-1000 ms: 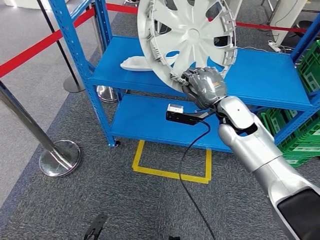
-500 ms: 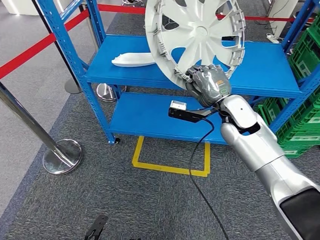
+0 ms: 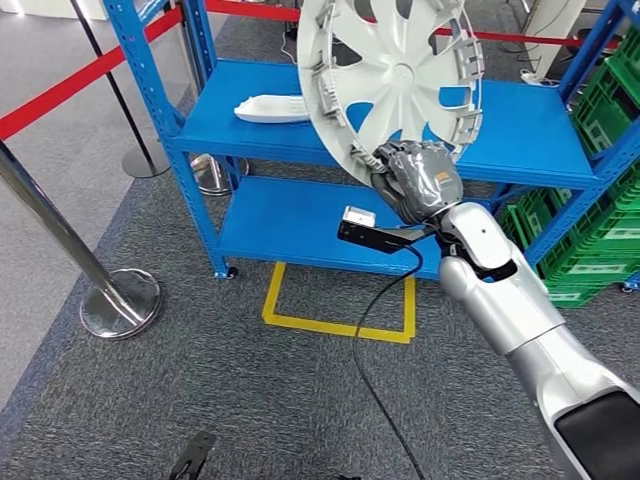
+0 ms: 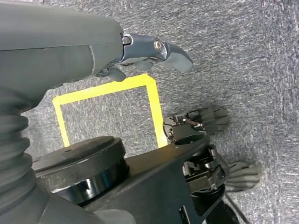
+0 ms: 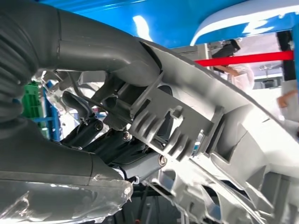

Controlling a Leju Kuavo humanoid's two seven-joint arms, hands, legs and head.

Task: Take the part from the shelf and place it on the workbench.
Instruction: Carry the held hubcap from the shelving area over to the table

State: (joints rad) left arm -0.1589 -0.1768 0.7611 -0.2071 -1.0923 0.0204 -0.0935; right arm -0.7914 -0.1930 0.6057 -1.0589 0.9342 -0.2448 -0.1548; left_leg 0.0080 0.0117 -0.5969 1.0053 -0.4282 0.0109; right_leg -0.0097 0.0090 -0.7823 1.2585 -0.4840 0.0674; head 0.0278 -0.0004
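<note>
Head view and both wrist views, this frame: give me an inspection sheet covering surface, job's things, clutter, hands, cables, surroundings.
Surface: blue shelf, two levels; workbench nothing seen.
Job's things: white wheel cover, lifted and tilted in front of the upper level, gripped at its lower rim.
Clutter: long white part lying on the upper level.
Hands: right hand grips the wheel cover's rim; left hand holds nothing, hanging over the carpet.
Cables: black cable hanging from the wrist camera toward the floor.
Surroundings: yellow floor marking, chrome stanchion, red barrier tape, green crates.
</note>
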